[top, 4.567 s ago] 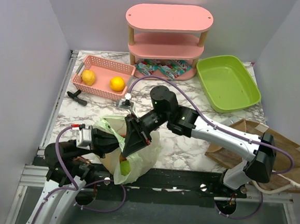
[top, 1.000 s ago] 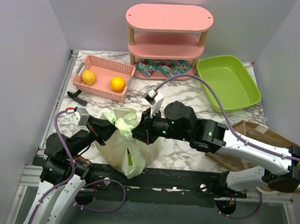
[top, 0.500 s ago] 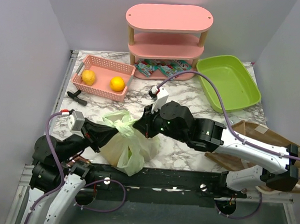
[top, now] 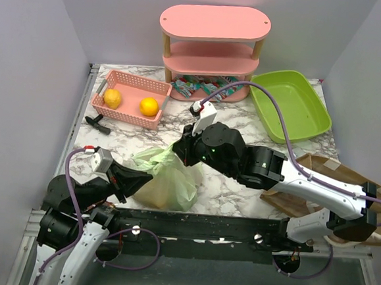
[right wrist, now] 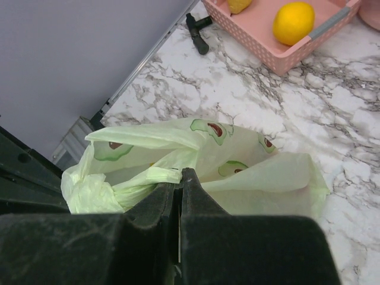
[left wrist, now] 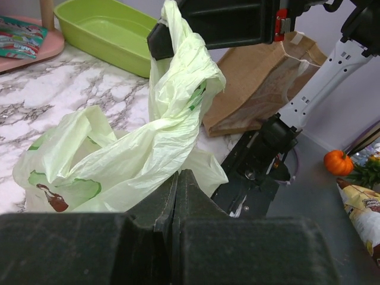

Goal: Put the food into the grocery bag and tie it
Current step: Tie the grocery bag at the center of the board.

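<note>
Left gripper (left wrist: 177, 178) with fingers pressed together just in front of the bag (left wrist: 119, 172); a twisted strand rose from the bag, taut, to the right gripper (left wrist: 160, 35), which pinched its upper end. In the right wrist view the right gripper (right wrist: 180, 178) was clamped on a pale-green strip of film, with a bunched, knot-like wad just left of the fingers. From above, the left gripper (top: 140, 173) lay at the bag's left side and the right gripper (top: 179, 149) at its top, the gathered neck held by the right gripper. The bag (top: 167, 183) sat on the table (top: 244, 130) close to its near edge. Bare marble lay between the bag and the basket (top: 129, 98), which held two fruits (top: 148, 106), and a black tool (top: 97, 123) lay near the left edge. The shelf (top: 213, 45) stood at the back with packets (top: 205, 87) on its lowest level, the tray (top: 289, 104) at back right, and the paper bag (top: 345, 188) flat at the right edge.
</note>
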Available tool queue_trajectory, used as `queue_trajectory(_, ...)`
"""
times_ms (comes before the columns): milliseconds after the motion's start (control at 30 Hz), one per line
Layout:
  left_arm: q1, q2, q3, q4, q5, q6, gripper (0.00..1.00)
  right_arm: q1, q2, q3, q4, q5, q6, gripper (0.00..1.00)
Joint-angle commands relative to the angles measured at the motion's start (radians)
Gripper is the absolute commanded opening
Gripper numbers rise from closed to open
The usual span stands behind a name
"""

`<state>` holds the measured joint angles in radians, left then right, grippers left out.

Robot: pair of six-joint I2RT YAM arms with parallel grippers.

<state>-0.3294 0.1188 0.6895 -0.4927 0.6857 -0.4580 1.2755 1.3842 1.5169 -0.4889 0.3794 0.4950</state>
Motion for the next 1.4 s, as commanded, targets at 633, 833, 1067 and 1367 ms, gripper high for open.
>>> queue_trajectory(633,0.000,0.044,-0.008,0.227,0.219,-0.108,0.00,-0.243,0.160,0.171,0.048,0.176,0.041,0.01)
queue_trajectory(833,0.000,0.018,-0.010,0.185,0.197,-0.091,0.00,-0.309,0.147,0.147,0.055,0.179,0.048,0.01)
queue_trajectory(1067,0.000,0.032,-0.027,0.238,0.168,-0.133,0.00,-0.317,0.081,0.023,0.145,0.004,0.031,0.01)
queue_trajectory(1367,0.000,0.151,-0.035,0.423,0.070,-0.256,0.34,-0.316,0.008,-0.105,0.167,-0.223,0.002,0.01)
